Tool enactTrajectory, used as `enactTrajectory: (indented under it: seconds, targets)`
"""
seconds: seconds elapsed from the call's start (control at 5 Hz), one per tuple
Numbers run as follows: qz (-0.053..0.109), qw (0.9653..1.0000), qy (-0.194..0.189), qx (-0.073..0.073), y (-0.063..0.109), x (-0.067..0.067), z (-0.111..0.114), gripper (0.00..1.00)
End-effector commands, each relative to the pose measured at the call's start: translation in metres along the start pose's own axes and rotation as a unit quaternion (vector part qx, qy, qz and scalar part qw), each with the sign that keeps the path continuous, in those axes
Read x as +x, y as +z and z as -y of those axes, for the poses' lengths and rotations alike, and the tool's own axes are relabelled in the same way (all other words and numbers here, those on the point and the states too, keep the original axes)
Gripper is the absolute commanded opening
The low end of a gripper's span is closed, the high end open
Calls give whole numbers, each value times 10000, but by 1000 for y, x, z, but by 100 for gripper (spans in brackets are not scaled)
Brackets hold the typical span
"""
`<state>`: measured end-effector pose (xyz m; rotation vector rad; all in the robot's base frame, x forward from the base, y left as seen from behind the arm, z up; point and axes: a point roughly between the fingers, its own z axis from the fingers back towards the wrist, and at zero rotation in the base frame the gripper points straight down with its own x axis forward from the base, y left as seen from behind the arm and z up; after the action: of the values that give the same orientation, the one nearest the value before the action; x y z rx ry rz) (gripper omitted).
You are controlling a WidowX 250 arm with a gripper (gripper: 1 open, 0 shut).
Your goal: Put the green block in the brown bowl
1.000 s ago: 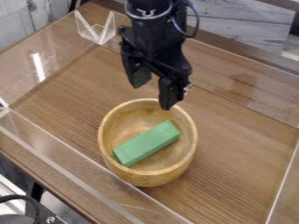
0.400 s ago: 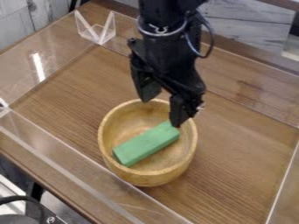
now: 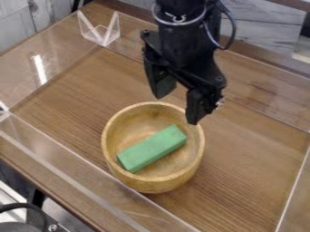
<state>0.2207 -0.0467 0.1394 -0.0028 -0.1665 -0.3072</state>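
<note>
The green block point(image 3: 152, 149) lies inside the brown bowl point(image 3: 114, 130), angled across its bottom. My pincer point(image 3: 179, 107) is released, its two fingers spread wide with nothing between them, above the bowl's far side. My dark arm point(image 3: 182, 41) blocks part of the wooden table point(image 3: 242, 143) behind. Beyond, to one side, a clear plastic piece point(image 3: 101, 29) stands on the wood, well apart from the bowl. A black cable point(image 3: 36, 210) curls at the near corner.
</note>
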Motion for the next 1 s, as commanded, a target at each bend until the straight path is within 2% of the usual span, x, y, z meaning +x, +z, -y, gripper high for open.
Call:
enactTrajectory:
  seconds: [0.0, 0.4, 0.6, 0.8]
  targets:
    - [186, 9998, 49, 37, 6, 12, -3, 100]
    - [170, 9998, -57, 26, 18, 11, -16, 100]
    - [117, 9999, 14, 21, 23, 13, -28, 100]
    - [139, 9990, 394, 125, 37, 15, -71, 100]
